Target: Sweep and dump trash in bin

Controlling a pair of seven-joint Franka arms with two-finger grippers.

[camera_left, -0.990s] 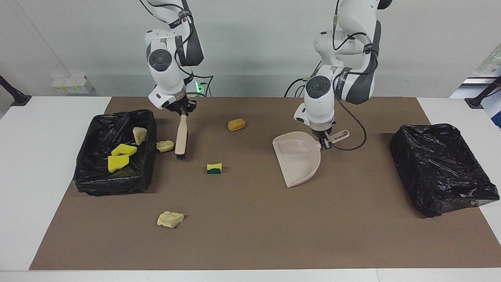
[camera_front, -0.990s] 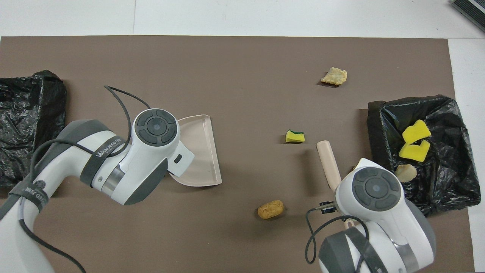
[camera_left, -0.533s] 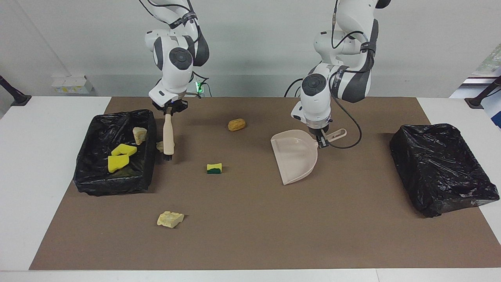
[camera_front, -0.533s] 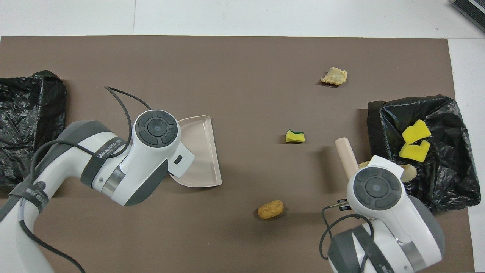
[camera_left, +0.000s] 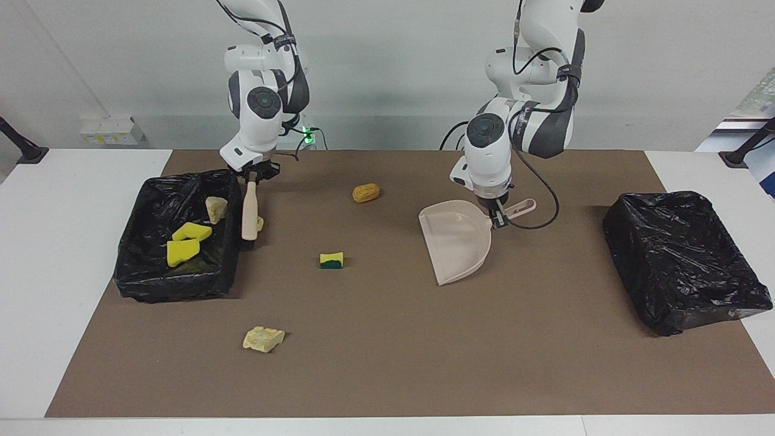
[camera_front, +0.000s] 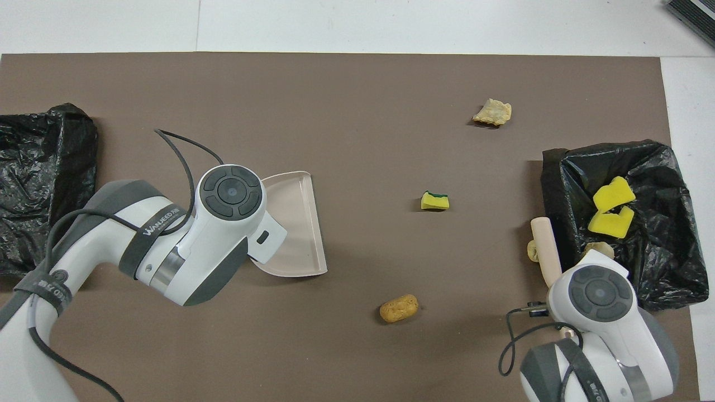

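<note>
My right gripper (camera_left: 254, 175) is shut on the top of the beige brush (camera_left: 249, 209), which hangs bristles down beside the black-lined bin (camera_left: 175, 287) at the right arm's end. A pale chunk (camera_left: 260, 223) lies against the brush, on the side away from the bin. In the bin are two yellow sponge pieces (camera_left: 184, 241) and a pale chunk (camera_left: 215, 208). On the mat lie a yellow-and-green sponge (camera_left: 331, 260), a bread roll (camera_left: 366, 192) and another pale chunk (camera_left: 263, 339). My left gripper (camera_left: 497, 219) is shut on the handle of the beige dustpan (camera_left: 457, 241), mid-table.
A second black-lined bin (camera_left: 681, 260) stands at the left arm's end of the brown mat (camera_left: 387, 363). A black cable (camera_left: 539, 209) loops from the left wrist beside the dustpan handle.
The right arm carried the brush toward the bin, over the pale chunk, which now lies on the brush's other side. The left arm held the dustpan nearly still.
</note>
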